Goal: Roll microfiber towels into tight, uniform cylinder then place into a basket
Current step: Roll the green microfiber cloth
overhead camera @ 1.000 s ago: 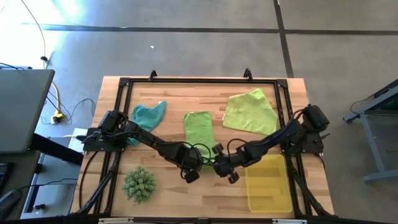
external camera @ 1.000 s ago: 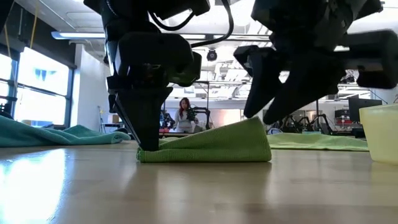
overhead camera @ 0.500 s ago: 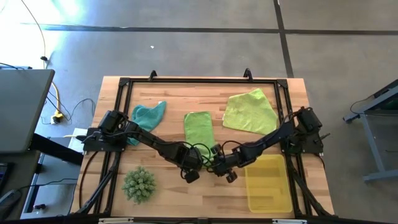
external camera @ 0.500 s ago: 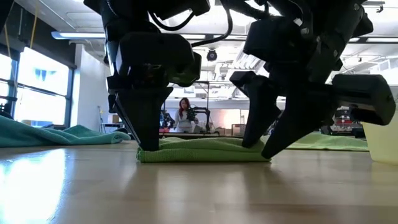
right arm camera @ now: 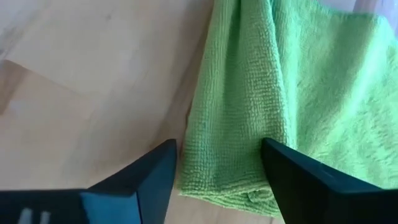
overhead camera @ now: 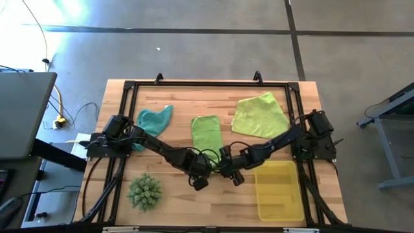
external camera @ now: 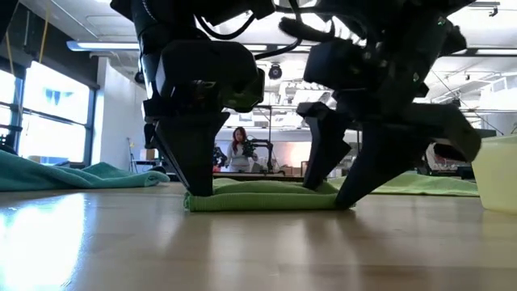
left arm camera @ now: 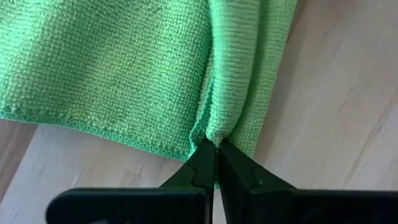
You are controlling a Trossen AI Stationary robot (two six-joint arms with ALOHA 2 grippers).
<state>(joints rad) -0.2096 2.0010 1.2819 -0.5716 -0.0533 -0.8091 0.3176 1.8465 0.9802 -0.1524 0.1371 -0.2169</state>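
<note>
Bright green towel [overhead camera: 207,134] flat on table, yellow basket [overhead camera: 279,191] holding nothing

Two dark, near-black jointed arms on black base blocks. Black cables looped beside left gripper [overhead camera: 198,179] and right gripper [overhead camera: 231,175]. Fingers were matte black, wedge-shaped, tapering to narrow tips [left arm camera: 206,163]; right pair [right arm camera: 155,171] broader, flat-faced. Bulky black wrist housings sat above fingers in low view.
</note>
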